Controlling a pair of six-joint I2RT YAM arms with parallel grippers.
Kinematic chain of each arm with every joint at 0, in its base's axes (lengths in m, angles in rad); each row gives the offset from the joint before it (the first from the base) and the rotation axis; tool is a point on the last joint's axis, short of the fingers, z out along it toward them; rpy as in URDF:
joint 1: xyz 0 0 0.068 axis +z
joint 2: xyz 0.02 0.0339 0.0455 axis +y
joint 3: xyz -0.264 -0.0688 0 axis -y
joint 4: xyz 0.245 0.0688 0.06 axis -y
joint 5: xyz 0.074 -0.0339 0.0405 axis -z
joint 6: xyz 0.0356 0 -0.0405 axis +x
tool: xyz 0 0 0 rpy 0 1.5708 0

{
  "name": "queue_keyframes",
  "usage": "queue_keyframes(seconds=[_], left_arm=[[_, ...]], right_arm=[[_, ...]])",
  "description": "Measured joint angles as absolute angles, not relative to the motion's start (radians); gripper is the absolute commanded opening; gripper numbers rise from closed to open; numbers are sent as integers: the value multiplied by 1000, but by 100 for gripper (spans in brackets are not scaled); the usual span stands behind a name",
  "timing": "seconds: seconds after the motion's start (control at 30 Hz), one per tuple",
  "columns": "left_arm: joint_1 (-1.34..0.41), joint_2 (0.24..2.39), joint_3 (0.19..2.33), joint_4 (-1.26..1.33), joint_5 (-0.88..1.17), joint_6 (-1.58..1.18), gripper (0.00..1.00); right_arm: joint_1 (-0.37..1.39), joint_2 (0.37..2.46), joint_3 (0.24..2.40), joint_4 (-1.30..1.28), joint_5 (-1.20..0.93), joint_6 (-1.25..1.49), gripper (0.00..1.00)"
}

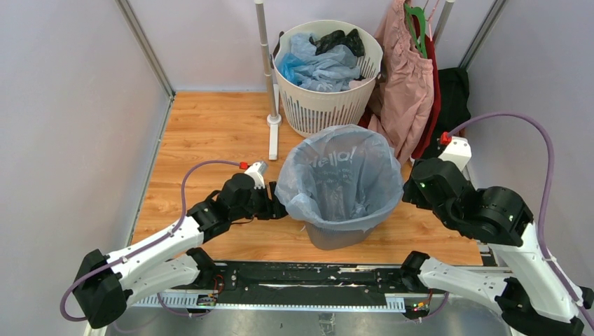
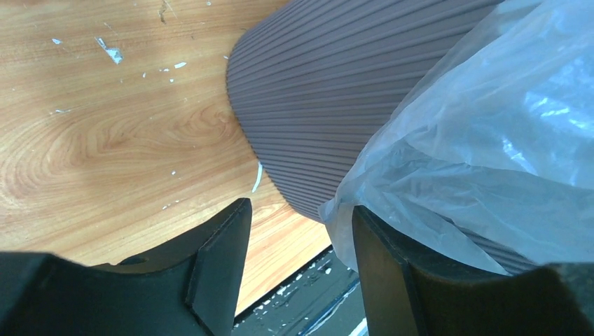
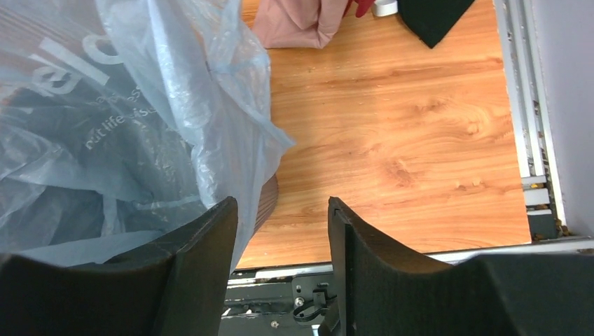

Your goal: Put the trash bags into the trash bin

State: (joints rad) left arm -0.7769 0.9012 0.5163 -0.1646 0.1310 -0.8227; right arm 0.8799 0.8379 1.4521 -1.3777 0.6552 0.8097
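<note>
both claws have jaws well apart with nothing pinched: the left claw (image 2: 300,210) has the hem of the pale blue trash bag (image 1: 340,175) brushing one finger, the right claw (image 3: 281,206) has it draped against one finger — that single bag lines the one grey trash bin (image 1: 336,238), and a few crumpled bags (image 1: 319,66) fill the one white basket (image 1: 315,112) behind

Both the left arm (image 1: 154,250) and the right arm (image 1: 539,266) have white link shells and bulky black joint housings, each trailing a lilac cable (image 1: 185,183) tipped with a red plug (image 1: 243,165), ending in matte black wedge-shaped jaws.
</note>
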Motion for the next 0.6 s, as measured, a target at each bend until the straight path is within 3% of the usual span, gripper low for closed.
queue_keyframes(seconds=[0.03, 0.17, 0.4, 0.6], left_arm=[[-777, 901, 519, -168, 131, -822, 69], [-777, 898, 535, -202, 128, -809, 99], [-777, 867, 583, -292, 99, -793, 100], [-777, 817, 591, -391, 57, -792, 100]], right_arm=[[871, 841, 1447, -1382, 655, 813, 55], [847, 869, 1482, -1390, 664, 800, 55], [838, 990, 1716, -1356, 645, 630, 55], [835, 1125, 1759, -1316, 526, 467, 56]])
